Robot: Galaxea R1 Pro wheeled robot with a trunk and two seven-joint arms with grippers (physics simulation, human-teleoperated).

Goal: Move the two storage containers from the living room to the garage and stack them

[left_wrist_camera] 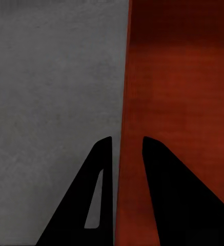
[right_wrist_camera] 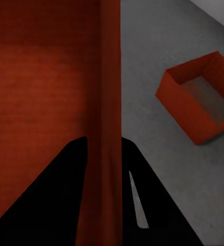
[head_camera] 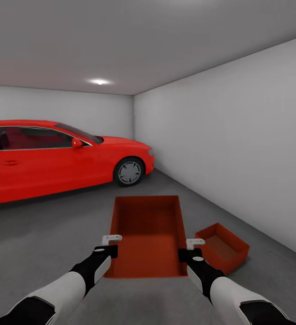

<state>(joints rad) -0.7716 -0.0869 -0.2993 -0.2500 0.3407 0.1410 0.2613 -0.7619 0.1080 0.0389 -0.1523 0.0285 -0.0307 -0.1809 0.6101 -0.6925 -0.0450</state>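
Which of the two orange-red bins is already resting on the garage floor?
The smaller-looking container near the right wall sits on the concrete floor. The other container is held up between the left claw and the right claw, each gripping a side wall.

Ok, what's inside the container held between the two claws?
Nothing: the held container shows a bare ribbed bottom. The left claw and right claw clamp its side walls. The floor beneath it is bare.

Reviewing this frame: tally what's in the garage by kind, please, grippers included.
Storage containers: 2, one held, one on the floor
Cars: 1, red
Grippers: 2, left gripper and right gripper, each clamped on a side wall of the held container
Total: 5
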